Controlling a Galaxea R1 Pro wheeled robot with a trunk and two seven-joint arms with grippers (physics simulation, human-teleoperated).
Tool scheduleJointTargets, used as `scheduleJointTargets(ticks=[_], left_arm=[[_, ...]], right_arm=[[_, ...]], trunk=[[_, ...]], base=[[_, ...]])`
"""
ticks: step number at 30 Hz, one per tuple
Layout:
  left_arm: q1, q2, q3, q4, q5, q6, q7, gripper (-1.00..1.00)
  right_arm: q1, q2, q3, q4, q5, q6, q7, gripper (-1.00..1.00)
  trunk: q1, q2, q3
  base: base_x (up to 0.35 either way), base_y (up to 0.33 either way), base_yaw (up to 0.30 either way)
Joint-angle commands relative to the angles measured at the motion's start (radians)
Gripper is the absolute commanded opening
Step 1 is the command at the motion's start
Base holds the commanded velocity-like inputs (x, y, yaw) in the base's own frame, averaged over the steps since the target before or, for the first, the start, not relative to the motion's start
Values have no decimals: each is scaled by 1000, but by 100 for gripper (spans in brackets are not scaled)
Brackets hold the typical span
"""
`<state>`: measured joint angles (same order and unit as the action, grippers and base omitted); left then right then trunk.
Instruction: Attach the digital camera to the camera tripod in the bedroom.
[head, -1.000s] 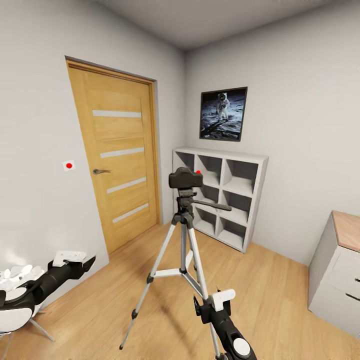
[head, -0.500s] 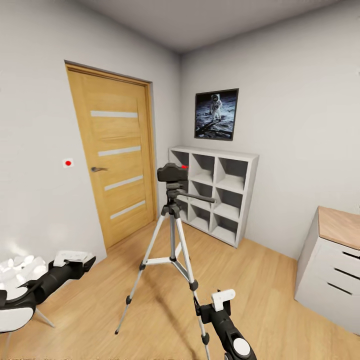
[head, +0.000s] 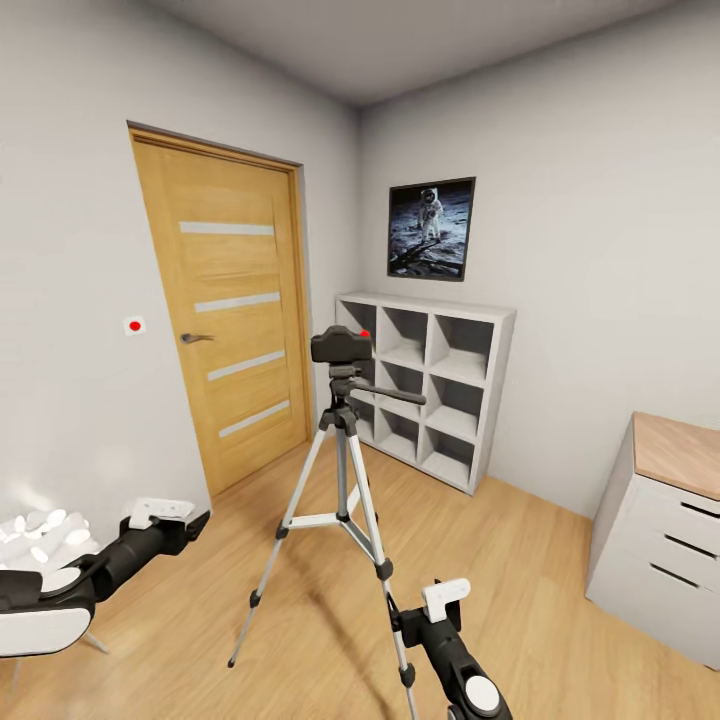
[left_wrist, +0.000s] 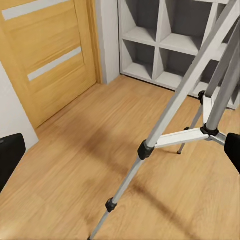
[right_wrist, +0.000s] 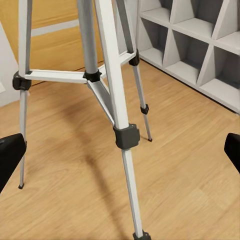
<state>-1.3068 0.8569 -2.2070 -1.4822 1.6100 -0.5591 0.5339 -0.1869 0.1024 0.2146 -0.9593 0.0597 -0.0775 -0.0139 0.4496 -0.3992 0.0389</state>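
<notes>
The black digital camera (head: 340, 346), a red button on its top, sits on the black head of the camera tripod (head: 343, 470) in the middle of the bedroom floor. The long pan handle (head: 393, 393) points toward the shelves. My left gripper (head: 193, 524) hangs low, to the left of the tripod, open and empty. In the left wrist view its dark fingers (left_wrist: 9, 156) frame a silver tripod leg (left_wrist: 165, 125). My right gripper (head: 406, 622) is open by the tripod's near leg (right_wrist: 117, 95), holding nothing, with its fingertips (right_wrist: 10, 150) spread wide.
An oak door (head: 235, 320) with frosted strips is at the left. White cube shelves (head: 450, 390) stand behind the tripod under a moon picture (head: 430, 228). A drawer unit (head: 660, 530) with a wood top stands at the right. A white ball lamp (head: 40, 535) is beside my left arm.
The whole head view has shifted and the tripod looks smaller and further left, so the camera moved. My left arm has reached slightly forward. The digital camera stays on the tripod.
</notes>
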Motion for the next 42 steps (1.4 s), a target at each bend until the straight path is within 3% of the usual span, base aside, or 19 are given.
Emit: scheduleJointTargets(ticks=[1,18,37,42], left_arm=[[-2,0,-4,-1,4,-5,1,100],[-2,-1,-4,-1,4,-5,1,100],[-2,-1,-4,-1,4,-5,4,100],[-2,-4,-5,-1,4,-5,45,100]], right_arm=[[0,0,0,1,6,-2,-1,100],[0,4,0,1,5,-1,-1,100],[0,7,0,2,5,-1,-8,100],[0,7,0,2,5,-1,-8,100]], trunk=[[0,-1,-1],[0,-1,-1],[0,-1,-7],[0,-1,-10]], base=[[0,0,0],[-43,-38,6],[-236,-218,261],[-229,-231,283]])
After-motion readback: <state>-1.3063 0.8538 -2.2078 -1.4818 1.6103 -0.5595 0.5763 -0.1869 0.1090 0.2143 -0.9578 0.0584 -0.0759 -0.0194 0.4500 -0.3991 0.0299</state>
